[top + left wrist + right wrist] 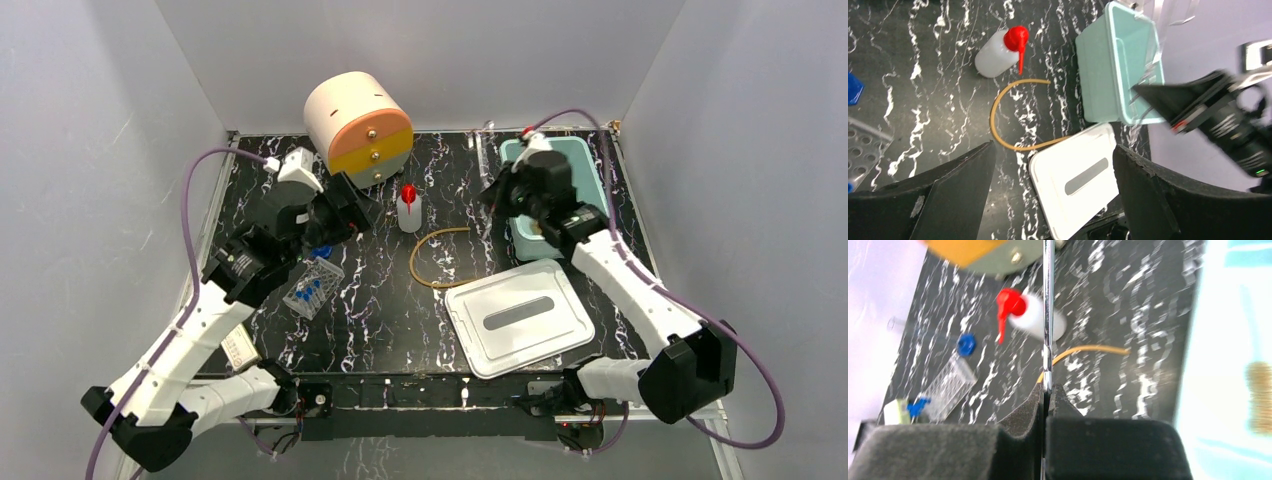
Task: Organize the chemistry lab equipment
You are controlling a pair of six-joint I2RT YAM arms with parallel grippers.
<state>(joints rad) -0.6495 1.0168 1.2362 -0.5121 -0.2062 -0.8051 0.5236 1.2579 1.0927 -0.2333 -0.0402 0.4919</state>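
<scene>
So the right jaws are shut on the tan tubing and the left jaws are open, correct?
Not the tubing: the right jaws are shut on a thin metal tool, as the right wrist view shows. The tubing lies loose on the table. The left jaws are open, as you said.

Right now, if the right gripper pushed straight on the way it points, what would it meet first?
Probably the bottle. The right gripper, shut on the forceps, aims at it, and the forceps' tip would touch first. Height is hard to judge, so it might pass above.
</scene>
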